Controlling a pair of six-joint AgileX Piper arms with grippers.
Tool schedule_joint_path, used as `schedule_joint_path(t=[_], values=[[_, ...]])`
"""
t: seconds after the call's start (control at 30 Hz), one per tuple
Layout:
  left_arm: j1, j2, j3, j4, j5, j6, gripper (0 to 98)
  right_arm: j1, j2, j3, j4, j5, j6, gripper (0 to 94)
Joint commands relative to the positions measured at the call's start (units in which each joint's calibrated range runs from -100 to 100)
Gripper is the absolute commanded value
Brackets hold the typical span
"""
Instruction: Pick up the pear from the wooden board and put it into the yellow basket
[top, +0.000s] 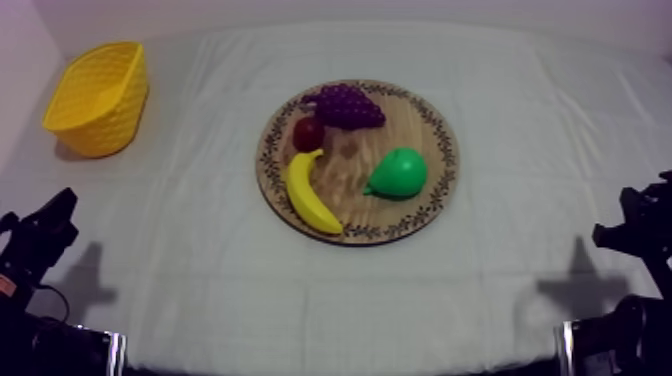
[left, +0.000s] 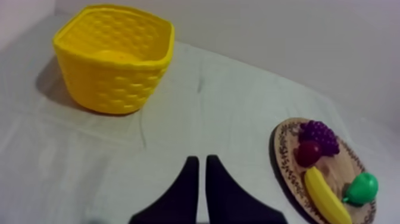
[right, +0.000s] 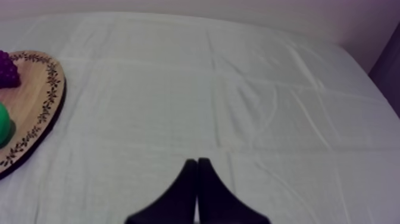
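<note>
The green pear (top: 398, 173) lies on the right half of the round wooden board (top: 425, 130), its narrow end pointing left. The yellow basket (top: 98, 97) stands at the far left of the table and nothing shows inside it. My left gripper (top: 58, 207) rests low at the left edge, well short of both. In the left wrist view its fingers lie together as a wedge (left: 199, 165), shut on nothing, with the basket (left: 116, 56) ahead and the pear (left: 361, 188) off to the side. My right gripper (right: 197, 164) is shut over bare cloth, at the right table edge (top: 632, 205).
On the board also lie a banana (top: 309, 192), a bunch of purple grapes (top: 348, 104) and a small red fruit (top: 308, 133), all left of the pear. Bare cloth lies between board and basket. A pale wall rises behind the basket.
</note>
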Motion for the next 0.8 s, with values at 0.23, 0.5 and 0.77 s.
schedule_joint_path(t=[0.23, 0.5, 0.77], values=[[-0.5, 8.5, -9.2, 3.84, -0.6, -6.1, 0.3, 0.0, 0.0, 0.0, 0.0, 0.0, 0.0, 0.4], [0.4, 31.3, -37.6, 4.37, 9.8, -10.5, 0.1, 0.0, 0.0, 0.0, 0.0, 0.0, 0.0, 0.4], [2.9, 50.1, -61.4, 4.66, 21.3, -11.5, 0.1, 0.0, 0.0, 0.0, 0.0, 0.0, 0.0, 0.4]])
